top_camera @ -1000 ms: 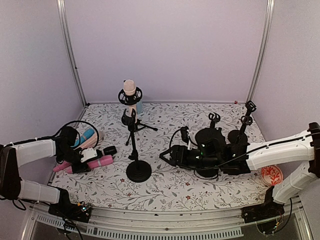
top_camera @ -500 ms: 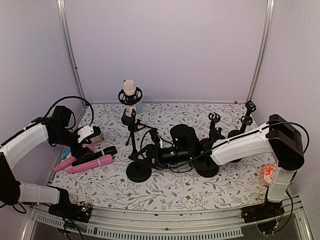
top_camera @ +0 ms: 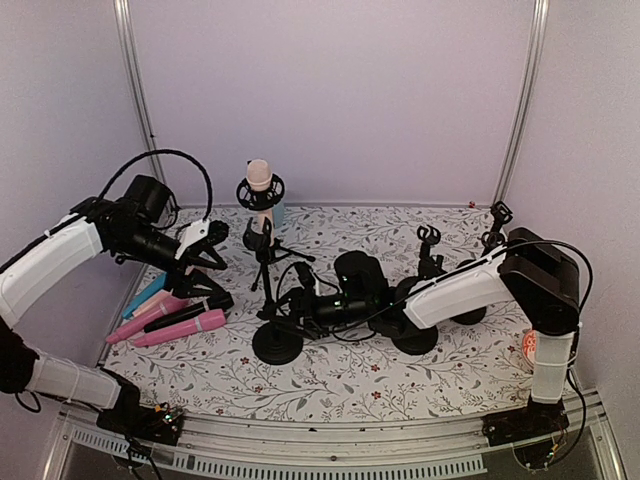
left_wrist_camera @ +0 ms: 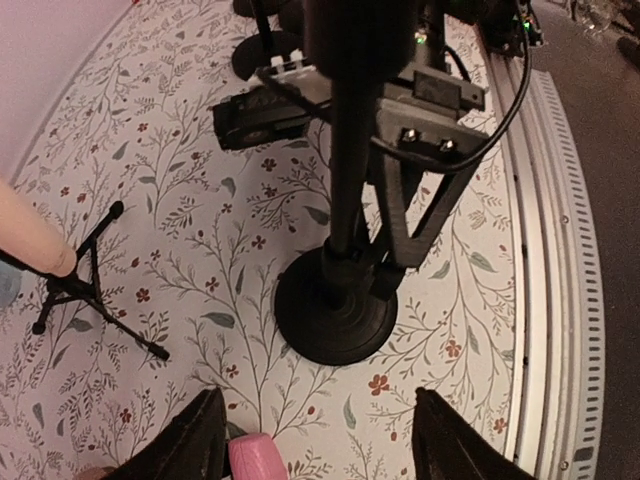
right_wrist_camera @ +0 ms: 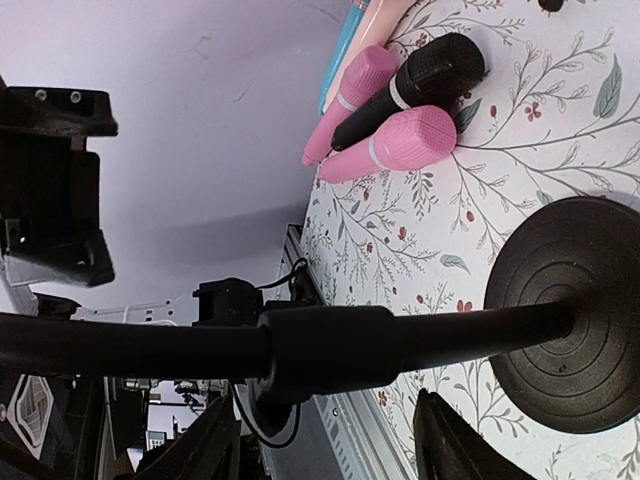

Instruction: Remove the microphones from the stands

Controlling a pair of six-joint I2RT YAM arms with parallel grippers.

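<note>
A peach microphone (top_camera: 259, 176) stands in a black ring mount on a small tripod stand (top_camera: 285, 254) at the back; its lower end (left_wrist_camera: 28, 232) and the tripod (left_wrist_camera: 88, 290) show at the left of the left wrist view. Just in front stands a black round-base stand (top_camera: 277, 342) (left_wrist_camera: 336, 312) (right_wrist_camera: 570, 320). My right gripper (top_camera: 291, 300) (right_wrist_camera: 325, 400) is open, its fingers close beside this stand's pole (right_wrist_camera: 330, 345), low down and not touching it. My left gripper (top_camera: 212, 264) (left_wrist_camera: 318, 395) hangs open and empty left of the stands.
Several loose microphones lie at the left: pink ones (top_camera: 188, 327) (right_wrist_camera: 400, 140), a black one (top_camera: 190, 308) (right_wrist_camera: 415, 85) and a blue one (top_camera: 148, 295). Bare stands (top_camera: 430, 240) (top_camera: 495, 215) rise at the right. An orange disc (top_camera: 530, 346) lies by the right arm's base.
My left gripper has let go at the pile, lifted and turned toward the stands, now open. My right arm has reached left until its fingers are close beside the round-base stand's pole.
</note>
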